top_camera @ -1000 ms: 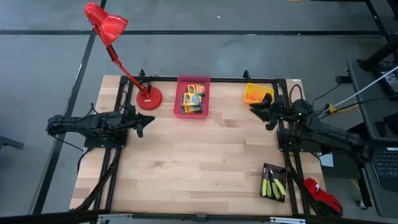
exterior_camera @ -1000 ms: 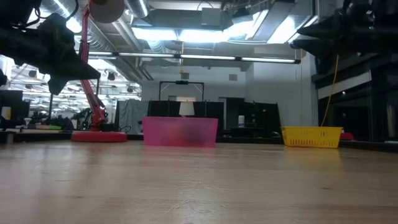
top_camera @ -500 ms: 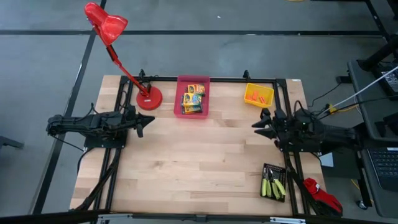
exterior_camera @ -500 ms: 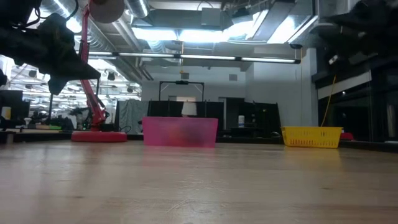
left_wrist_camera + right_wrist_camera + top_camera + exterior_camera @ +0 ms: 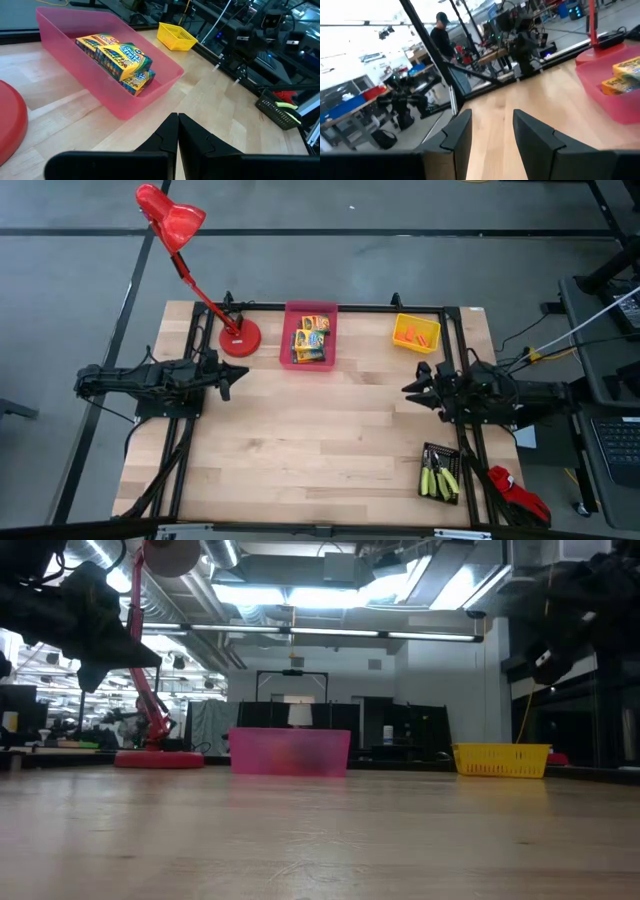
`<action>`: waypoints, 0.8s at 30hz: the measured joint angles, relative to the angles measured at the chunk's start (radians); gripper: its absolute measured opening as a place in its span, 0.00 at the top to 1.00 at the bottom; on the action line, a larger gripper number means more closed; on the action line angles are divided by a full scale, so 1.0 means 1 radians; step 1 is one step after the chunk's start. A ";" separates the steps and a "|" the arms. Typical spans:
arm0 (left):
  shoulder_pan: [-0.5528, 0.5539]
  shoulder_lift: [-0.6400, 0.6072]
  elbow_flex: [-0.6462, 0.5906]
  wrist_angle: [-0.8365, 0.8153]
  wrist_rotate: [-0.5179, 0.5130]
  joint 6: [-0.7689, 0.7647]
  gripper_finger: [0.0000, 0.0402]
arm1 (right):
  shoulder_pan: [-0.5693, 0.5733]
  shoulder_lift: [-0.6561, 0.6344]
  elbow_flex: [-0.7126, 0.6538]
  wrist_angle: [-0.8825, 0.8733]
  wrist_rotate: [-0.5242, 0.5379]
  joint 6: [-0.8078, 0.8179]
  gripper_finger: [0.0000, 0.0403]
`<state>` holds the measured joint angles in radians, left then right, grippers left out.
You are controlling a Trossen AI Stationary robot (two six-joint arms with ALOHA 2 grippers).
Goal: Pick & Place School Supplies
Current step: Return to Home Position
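— What lies nearest the front edge?
— Pliers [image 5: 440, 477] with lime-green handles, in the black bin [image 5: 424, 450] at the right corner.
— And the arms?
— Both reach level over mid-table, pointing inward. The left gripper [image 5: 178, 122] has its fingers pressed together and holds nothing; the right gripper [image 5: 492, 122] has its fingers spread, empty.
— Farther back?
— Crayon boxes [image 5: 312, 338] in the pink bin [image 5: 287, 330], orange pieces [image 5: 420, 337] in the yellow bin [image 5: 402, 328] — a red lamp [image 5: 240, 338] stands left of the pink one.

Red lamp [image 5: 240, 338], pink bin [image 5: 286, 340], yellow bin [image 5: 397, 332] along far edge of table [image 5: 320, 430]; black bin [image 5: 441, 447] apart.
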<state>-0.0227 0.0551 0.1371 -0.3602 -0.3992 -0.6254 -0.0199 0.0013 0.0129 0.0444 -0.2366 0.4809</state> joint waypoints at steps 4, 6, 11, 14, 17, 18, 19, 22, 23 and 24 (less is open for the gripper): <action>0.000 0.000 0.000 -0.002 0.000 0.000 0.98 | 0.017 0.000 0.002 0.005 0.005 0.040 0.64; 0.000 0.000 0.000 -0.002 0.000 0.000 0.98 | 0.026 -0.001 0.002 0.008 -0.007 0.063 0.64; 0.000 0.000 0.000 -0.002 0.000 0.000 0.98 | 0.043 -0.002 0.002 0.007 -0.007 0.058 0.64; 0.000 0.000 0.000 -0.003 0.000 0.000 0.98 | 0.060 -0.002 0.002 0.008 -0.007 0.061 0.64; 0.000 0.000 0.000 -0.003 0.000 0.000 0.98 | 0.071 -0.002 0.002 0.009 -0.007 0.061 0.64; 0.000 0.000 0.000 -0.003 0.000 0.000 0.98 | 0.073 -0.002 0.002 0.014 -0.007 0.061 0.64; 0.000 0.000 0.000 -0.003 0.000 0.000 0.98 | 0.074 -0.002 0.002 0.022 -0.007 0.061 0.64; 0.000 0.000 0.000 -0.003 0.000 0.000 0.98 | 0.074 -0.002 0.002 0.034 -0.007 0.061 0.64; 0.000 0.000 0.000 -0.003 0.000 0.000 0.98 | 0.074 -0.002 0.002 0.033 -0.007 0.061 0.64; 0.000 0.000 0.000 -0.003 0.000 0.000 0.98 | 0.074 -0.001 0.002 0.030 -0.007 0.061 0.64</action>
<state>-0.0227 0.0551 0.1371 -0.3630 -0.3992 -0.6254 0.0544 0.0002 0.0151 0.0748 -0.2436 0.5417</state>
